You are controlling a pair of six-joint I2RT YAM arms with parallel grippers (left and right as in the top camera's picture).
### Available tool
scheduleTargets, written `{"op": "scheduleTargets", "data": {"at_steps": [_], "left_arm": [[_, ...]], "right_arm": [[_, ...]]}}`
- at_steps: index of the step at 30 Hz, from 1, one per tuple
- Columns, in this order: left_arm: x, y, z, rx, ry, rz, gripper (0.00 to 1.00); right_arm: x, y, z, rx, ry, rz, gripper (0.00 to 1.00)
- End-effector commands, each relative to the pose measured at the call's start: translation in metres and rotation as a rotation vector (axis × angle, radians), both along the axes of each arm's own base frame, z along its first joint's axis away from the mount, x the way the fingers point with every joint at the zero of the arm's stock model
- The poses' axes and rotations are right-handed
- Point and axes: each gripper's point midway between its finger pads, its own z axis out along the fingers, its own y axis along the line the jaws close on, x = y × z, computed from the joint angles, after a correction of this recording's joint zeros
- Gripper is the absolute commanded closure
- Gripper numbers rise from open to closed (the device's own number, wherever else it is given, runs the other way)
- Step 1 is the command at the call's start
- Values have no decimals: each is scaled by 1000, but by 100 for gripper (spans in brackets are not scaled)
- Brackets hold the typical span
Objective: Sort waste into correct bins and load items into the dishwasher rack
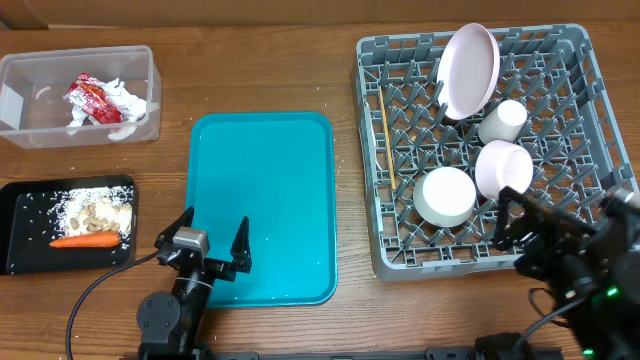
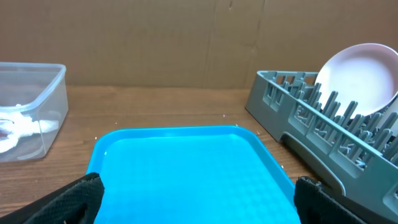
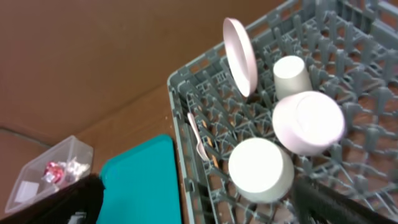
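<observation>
The grey dishwasher rack [image 1: 592,120] holds the pink plate [image 1: 468,68] upright, the white cup [image 1: 503,120], two upturned bowls [image 1: 446,195] [image 1: 503,167], the chopstick [image 1: 384,135] and a white spoon [image 3: 198,138]. The clear tub [image 1: 40,125] holds the red wrapper [image 1: 88,100] and tissue [image 1: 130,105]. The black tray [image 1: 18,240] holds the carrot [image 1: 84,240] and beige scraps [image 1: 100,210]. My left gripper [image 1: 205,250] is open and empty at the teal tray's front edge. My right gripper [image 1: 545,235] is open and empty over the rack's front right corner.
The flat teal tray [image 1: 265,200] lies between the bins and the rack, and fills the lower middle of the left wrist view [image 2: 186,168]. A brown cardboard wall [image 2: 186,43] stands behind the table. A black cable [image 1: 90,295] runs by the left arm's base.
</observation>
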Motion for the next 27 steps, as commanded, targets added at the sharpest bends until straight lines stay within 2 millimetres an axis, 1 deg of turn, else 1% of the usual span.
{"op": "scheduleTargets", "data": {"at_steps": [1,6,9,12,17,19,23,25,27], "left_arm": [[0,1,0,-9,-4,7,0],[0,1,0,-9,-4,7,0],[0,1,0,-9,-4,7,0],[0,1,0,-9,-4,7,0],[0,1,0,-9,-4,7,0],[0,1,0,-9,-4,7,0],[0,1,0,-9,-4,7,0],[0,1,0,-9,-4,7,0],[0,1,0,-9,-4,7,0]], "right_arm": [[4,3,-45,-12,-59,35,0],[23,29,-86,-54,-275,210,0],[34,33,-109,-52,-380,226,0],[42,35,-124,-43,-471,228,0],[47,32,-133,-29,-569,199,0],[49,26,-138,-35,-556,162,0],[52,8,-139,-58,-548,58,0],[53,3,-142,-71,-537,29,0],[54,-3,-148,-80,-511,-5,0]]}}
